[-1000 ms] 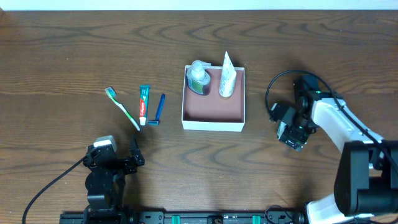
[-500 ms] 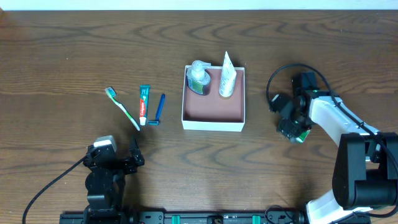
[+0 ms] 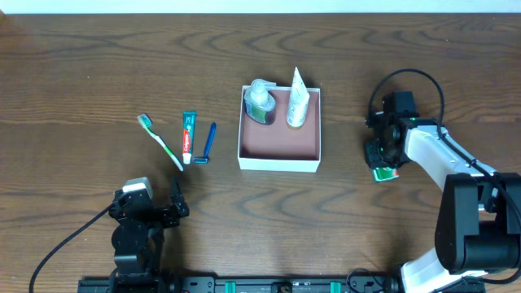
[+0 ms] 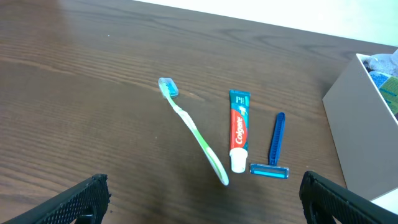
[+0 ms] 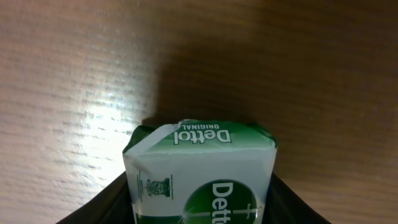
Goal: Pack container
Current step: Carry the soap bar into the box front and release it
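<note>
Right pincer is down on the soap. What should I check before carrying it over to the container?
1. Soap packet sits between the right pincer's fingers: ok, one dark finger on each side.
2. Grip closed firmly on the packet: ok.
3. Packet off the table: cannot tell.
4. Free floor in the container: ok. The bottle and tube stand at the back and the front is bare.
5. Path from packet to container: ok, only bare table between them.
6. Left pincer out of the way: ok, open, on the far side of the container.
</note>
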{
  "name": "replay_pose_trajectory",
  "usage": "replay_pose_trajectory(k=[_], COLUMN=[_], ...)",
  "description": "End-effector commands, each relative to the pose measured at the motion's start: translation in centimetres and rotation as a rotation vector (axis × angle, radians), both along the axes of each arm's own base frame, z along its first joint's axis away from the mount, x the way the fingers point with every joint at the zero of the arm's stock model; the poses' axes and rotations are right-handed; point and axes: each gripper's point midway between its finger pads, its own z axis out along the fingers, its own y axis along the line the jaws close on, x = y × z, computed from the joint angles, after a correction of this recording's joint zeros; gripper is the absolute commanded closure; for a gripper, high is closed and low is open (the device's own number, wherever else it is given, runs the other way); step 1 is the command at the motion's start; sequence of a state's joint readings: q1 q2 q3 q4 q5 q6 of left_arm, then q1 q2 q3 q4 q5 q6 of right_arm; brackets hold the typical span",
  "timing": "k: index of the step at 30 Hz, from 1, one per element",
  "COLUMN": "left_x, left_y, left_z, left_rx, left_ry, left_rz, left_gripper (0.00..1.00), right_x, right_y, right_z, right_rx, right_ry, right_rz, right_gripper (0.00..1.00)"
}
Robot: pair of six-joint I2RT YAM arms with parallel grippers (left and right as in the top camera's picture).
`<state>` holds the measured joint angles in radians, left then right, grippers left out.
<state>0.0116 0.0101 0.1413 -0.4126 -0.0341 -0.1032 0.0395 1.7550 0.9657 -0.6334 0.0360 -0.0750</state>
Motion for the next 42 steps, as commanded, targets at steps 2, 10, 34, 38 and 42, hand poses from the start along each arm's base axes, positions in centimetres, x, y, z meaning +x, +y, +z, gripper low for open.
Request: replay_pose_trajectory(k=[2,10,34,38,42], left_x=[-0.1,-0.1,-0.1,-0.1,-0.1], left_y=[0.4,0.4,0.4,0.4,0.4], left_z=[-0.9,-0.9,-0.9,-0.9,-0.9], left_rx=[0.018,0.018,0.018,0.018,0.018], left_ry=[0.019,0.019,0.019,0.019,0.019], left_rz=[0.015,0.015,0.015,0.015,0.015], left_gripper=[0.02,0.02,0.02,0.02,0.02], right_x=[-1.2,-2.0,-2.6,-3.3,-2.0], right_y=[1.1,3.7,19.1,23.8,26.2], right_z=[-1.1,0.5,19.1,19.4,18.9], right_rx=[0.102,0.244,0.317,0.271,0.152], right_ry=[0.056,0.147,-0.22,-0.324,-0.435], right_rz=[-0.285,-0.321,0.412,0.79,1.023], right_gripper=[0.57,0.81,0.97,0.99,0.99])
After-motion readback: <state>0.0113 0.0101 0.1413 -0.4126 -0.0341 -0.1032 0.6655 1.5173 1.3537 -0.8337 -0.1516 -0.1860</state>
